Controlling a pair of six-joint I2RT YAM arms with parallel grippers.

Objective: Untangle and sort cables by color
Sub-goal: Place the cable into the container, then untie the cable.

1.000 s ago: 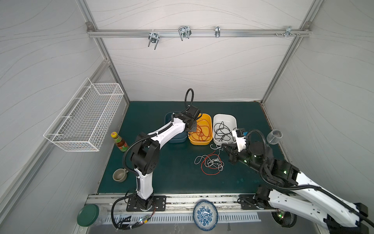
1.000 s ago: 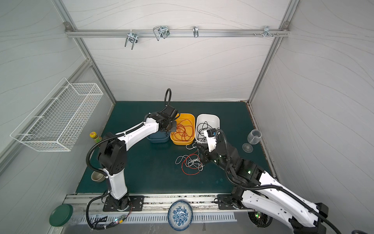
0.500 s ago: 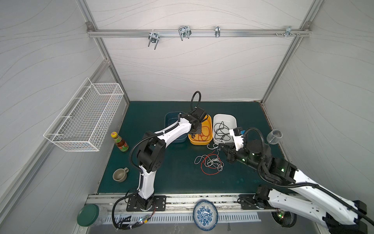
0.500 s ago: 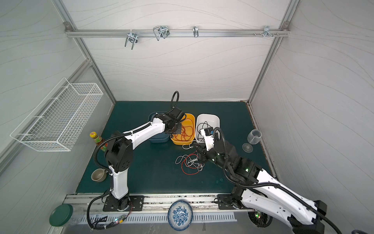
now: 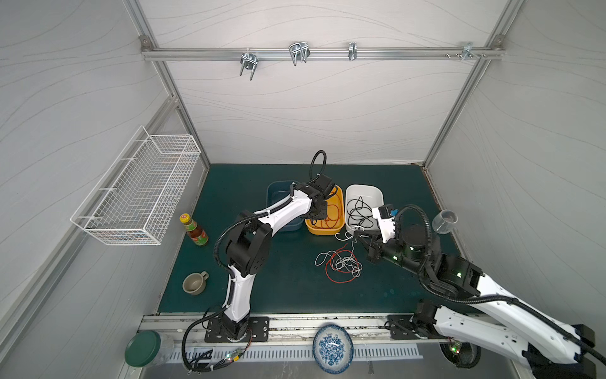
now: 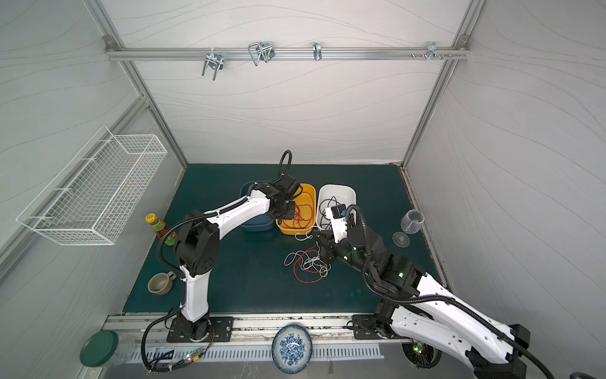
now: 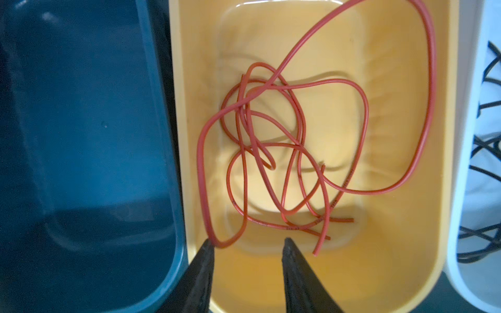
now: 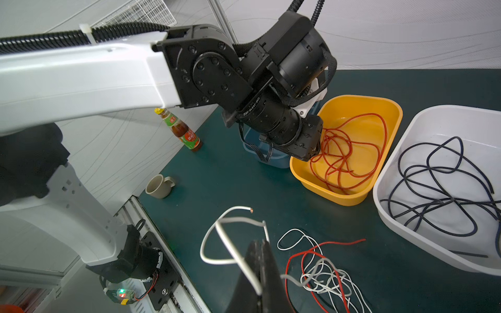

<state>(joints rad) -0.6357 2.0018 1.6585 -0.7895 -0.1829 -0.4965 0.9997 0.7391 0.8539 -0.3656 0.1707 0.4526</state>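
My left gripper (image 7: 248, 241) hangs open over the yellow bin (image 7: 179, 135). Red cables (image 7: 271, 135) lie coiled in that bin, and one loop touches a fingertip. In both top views the left gripper (image 5: 319, 213) (image 6: 288, 210) sits at the bin's near left side. My right gripper (image 8: 259, 242) is shut on a white cable (image 8: 225, 235), held just above the mat near the bins (image 5: 357, 234). A tangle of white cables and a red one (image 5: 342, 264) (image 8: 325, 273) lies on the mat. Black cables (image 8: 439, 189) lie in the white bin (image 5: 380, 193).
An empty blue bin (image 5: 278, 193) stands left of the yellow one. A sauce bottle (image 5: 193, 229) and a mug (image 5: 195, 283) are on the left, a clear glass (image 5: 444, 221) on the right. A wire basket (image 5: 141, 190) hangs on the left wall.
My left gripper has come down over the yellow bin and opened, and the red cables still lie in the bin. My right gripper has shifted slightly to the left with the white cable.
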